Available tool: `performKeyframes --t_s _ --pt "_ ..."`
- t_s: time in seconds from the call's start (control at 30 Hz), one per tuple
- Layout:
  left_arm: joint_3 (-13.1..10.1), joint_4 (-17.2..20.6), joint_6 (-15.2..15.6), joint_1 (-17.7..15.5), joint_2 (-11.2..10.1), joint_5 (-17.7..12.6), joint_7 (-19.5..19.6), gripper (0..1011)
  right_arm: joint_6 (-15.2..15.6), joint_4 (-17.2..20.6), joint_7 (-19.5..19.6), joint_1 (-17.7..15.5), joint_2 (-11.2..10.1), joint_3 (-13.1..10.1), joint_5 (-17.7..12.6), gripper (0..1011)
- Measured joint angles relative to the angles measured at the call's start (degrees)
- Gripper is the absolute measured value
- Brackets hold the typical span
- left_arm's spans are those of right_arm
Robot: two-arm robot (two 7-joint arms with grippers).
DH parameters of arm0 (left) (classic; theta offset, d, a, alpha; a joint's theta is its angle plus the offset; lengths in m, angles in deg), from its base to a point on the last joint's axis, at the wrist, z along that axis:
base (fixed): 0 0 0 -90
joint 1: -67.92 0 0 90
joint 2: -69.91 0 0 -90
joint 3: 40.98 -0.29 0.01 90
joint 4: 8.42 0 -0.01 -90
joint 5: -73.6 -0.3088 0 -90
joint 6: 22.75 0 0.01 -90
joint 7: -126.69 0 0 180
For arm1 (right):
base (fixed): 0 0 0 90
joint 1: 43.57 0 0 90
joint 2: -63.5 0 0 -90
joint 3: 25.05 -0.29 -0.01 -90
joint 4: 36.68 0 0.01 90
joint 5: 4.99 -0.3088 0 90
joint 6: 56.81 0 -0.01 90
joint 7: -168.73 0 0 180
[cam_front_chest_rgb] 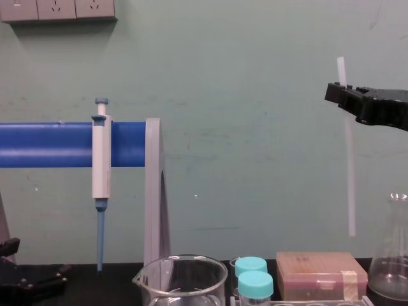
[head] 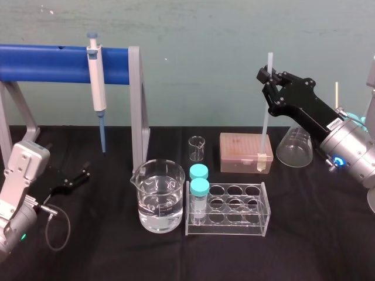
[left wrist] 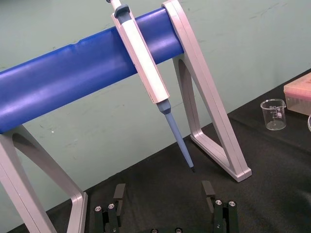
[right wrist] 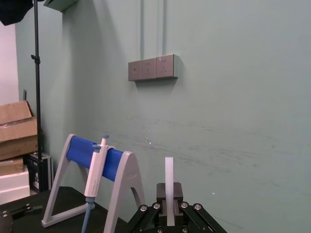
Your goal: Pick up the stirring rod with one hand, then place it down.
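Note:
The stirring rod point(head: 266, 108) is a thin translucent white stick hanging upright in the air above the tip box. My right gripper point(head: 268, 78) is shut on it near its top end; the rod point(cam_front_chest_rgb: 348, 159) hangs well clear of the table, and its upper end point(right wrist: 169, 187) sticks up between the closed fingers. My left gripper point(left wrist: 165, 204) rests low at the table's left side, fingers point(left wrist: 118, 194) spread open with nothing between them, facing the pipette stand.
A white-and-blue pipette point(head: 97, 88) hangs from the blue bar of the stand point(head: 136, 105). On the black table stand a water beaker point(head: 157, 196), a small beaker point(head: 196, 148), a tube rack point(head: 228, 208) with two capped tubes, a pink tip box point(head: 245, 152) and a conical flask point(head: 294, 146).

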Motion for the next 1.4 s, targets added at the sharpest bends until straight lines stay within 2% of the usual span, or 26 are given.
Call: performKeyframes --t_s 1.4 --pt "0.0 0.0 0.0 0.0 0.0 0.0 0.0 1000 0.6 0.4 -0.1 -0.6 -0.1 -0.2 -0.1 72"
